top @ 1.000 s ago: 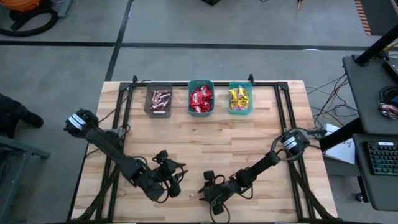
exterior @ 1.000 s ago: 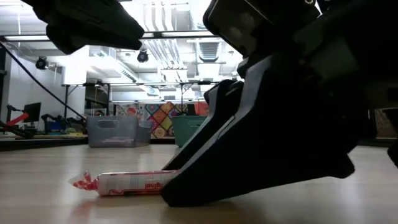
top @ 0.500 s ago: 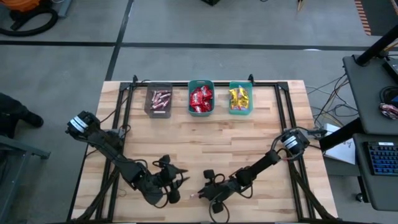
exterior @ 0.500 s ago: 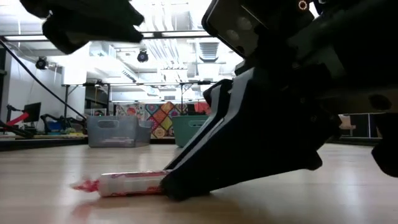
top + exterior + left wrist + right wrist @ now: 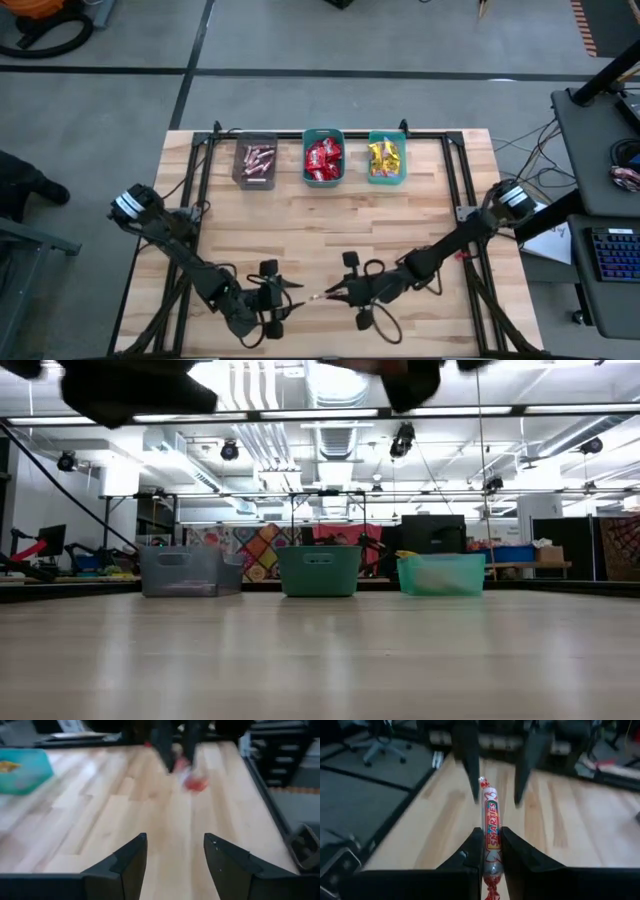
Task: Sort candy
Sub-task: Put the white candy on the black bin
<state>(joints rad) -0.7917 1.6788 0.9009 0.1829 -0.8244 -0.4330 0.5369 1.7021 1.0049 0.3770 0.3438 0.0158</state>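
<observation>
A candy roll is clamped in the right gripper.

The pinkish-red candy roll (image 5: 490, 832) is held between the fingers of the right gripper (image 5: 338, 293), sticking out ahead of their tips above the table (image 5: 420, 215). Directly facing it, the left gripper (image 5: 283, 293) is seen with fingers apart, holding nothing.
</observation>
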